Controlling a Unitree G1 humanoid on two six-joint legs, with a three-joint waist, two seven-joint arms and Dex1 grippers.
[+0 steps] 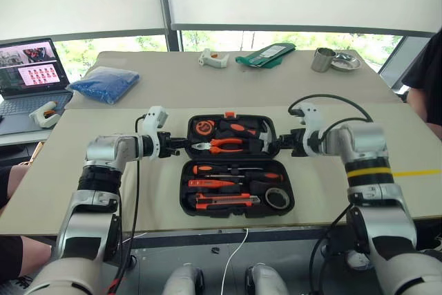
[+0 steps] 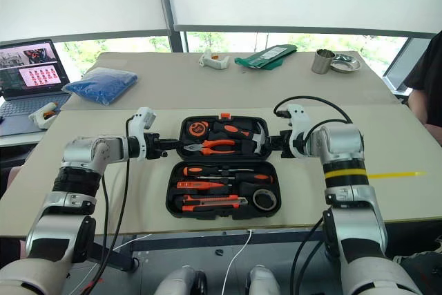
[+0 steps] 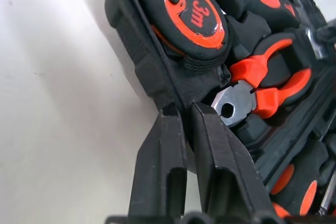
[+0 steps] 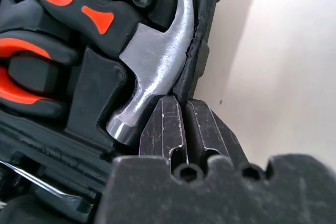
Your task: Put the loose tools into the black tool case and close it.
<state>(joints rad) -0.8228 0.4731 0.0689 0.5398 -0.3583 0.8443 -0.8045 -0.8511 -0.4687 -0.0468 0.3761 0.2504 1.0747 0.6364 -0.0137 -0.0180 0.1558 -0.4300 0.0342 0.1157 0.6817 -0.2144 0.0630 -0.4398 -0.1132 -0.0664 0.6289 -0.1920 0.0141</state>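
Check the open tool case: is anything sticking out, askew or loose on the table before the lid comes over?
Nothing stands out. The tools sit in their slots in the black tool case, and the left gripper and right gripper pinch the far half's side edges.

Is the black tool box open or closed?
Open. The tool box lies flat, both halves showing, hammer and pliers inside.

Head stereo pair looking down over the open tool case, wrist views close at its opposite rims
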